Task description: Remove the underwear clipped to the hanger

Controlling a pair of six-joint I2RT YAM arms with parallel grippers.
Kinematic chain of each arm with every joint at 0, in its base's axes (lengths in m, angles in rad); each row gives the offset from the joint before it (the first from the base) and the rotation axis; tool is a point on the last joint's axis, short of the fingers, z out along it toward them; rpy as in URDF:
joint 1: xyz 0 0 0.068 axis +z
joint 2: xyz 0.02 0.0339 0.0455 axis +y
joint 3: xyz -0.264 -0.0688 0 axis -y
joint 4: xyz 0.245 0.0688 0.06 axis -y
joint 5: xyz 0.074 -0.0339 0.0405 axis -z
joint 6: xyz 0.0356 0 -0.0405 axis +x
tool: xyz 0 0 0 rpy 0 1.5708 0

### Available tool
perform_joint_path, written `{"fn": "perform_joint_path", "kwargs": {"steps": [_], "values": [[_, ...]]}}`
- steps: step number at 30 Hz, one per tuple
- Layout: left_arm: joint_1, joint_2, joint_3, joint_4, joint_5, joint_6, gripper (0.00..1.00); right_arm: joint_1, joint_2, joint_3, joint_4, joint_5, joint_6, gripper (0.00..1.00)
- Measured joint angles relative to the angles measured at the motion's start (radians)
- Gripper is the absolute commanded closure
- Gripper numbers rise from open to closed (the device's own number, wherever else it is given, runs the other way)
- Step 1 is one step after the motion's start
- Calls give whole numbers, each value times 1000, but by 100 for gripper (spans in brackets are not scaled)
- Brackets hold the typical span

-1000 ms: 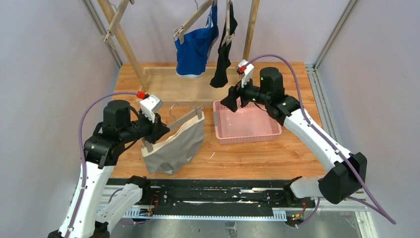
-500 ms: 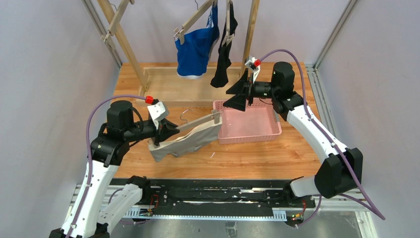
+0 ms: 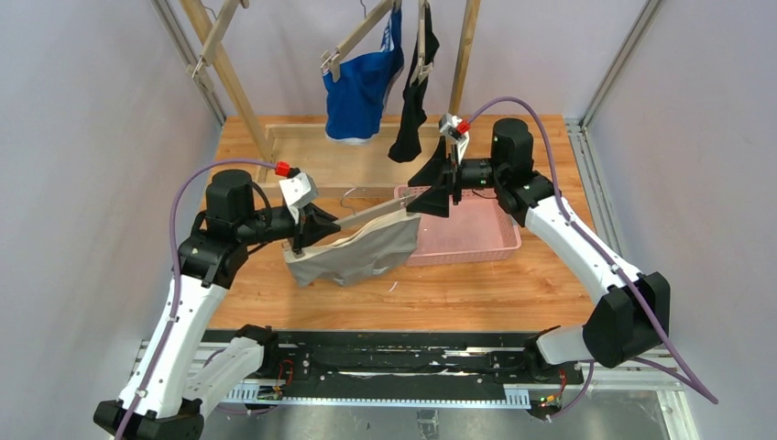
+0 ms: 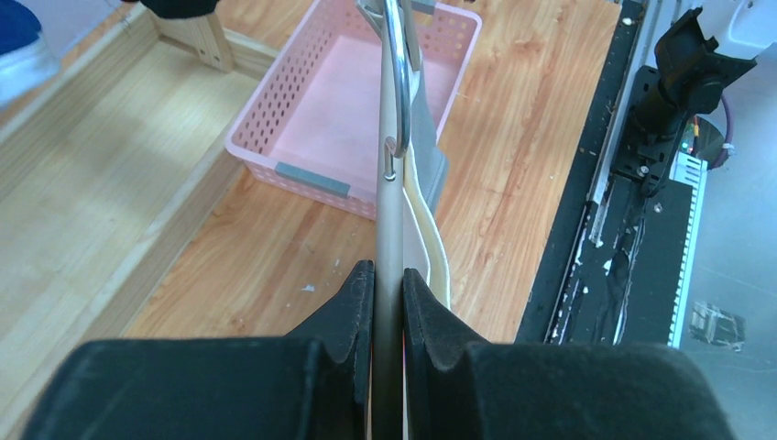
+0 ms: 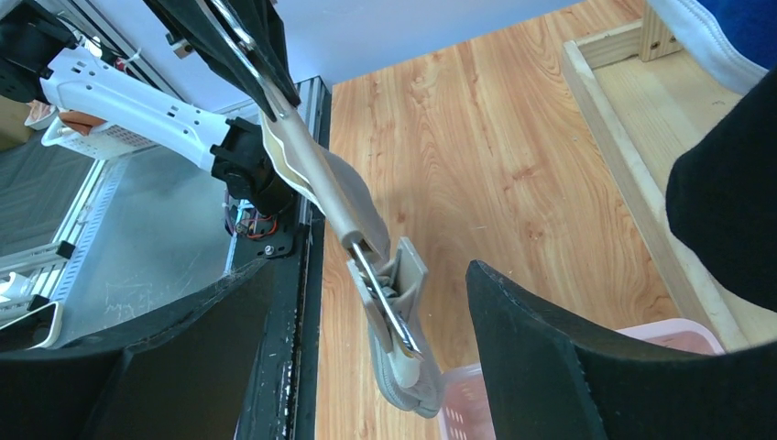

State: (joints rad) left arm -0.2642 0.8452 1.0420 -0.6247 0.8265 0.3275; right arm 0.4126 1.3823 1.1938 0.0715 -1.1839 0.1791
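While the right tool (image 5: 371, 275) gapes, grey underwear (image 3: 357, 261) (clipped) hangs between.

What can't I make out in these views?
- Left clip of the hanger: covered by the left pincer in the top view, by its own fingers in the left wrist view.
- Right clip: covered by the right pincer in the top view; mostly cut off by the top edge in the left wrist view.
- What the blue underwear and black underwear hang from: beyond the top view's upper edge.
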Motion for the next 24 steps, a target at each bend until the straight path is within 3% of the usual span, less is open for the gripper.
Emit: {"fn": "perform_joint_path", "kwargs": {"steps": [19,21,24], "values": [[0,-52,24,0,5,-18,100,66,34,41,-25,26,-27,24],[0,-52,24,0,3,-19,100,76,34,43,-25,27,-27,42],[0,-51,24,0,-2,-22,100,82,39,45,-29,29,-28,90]]}}
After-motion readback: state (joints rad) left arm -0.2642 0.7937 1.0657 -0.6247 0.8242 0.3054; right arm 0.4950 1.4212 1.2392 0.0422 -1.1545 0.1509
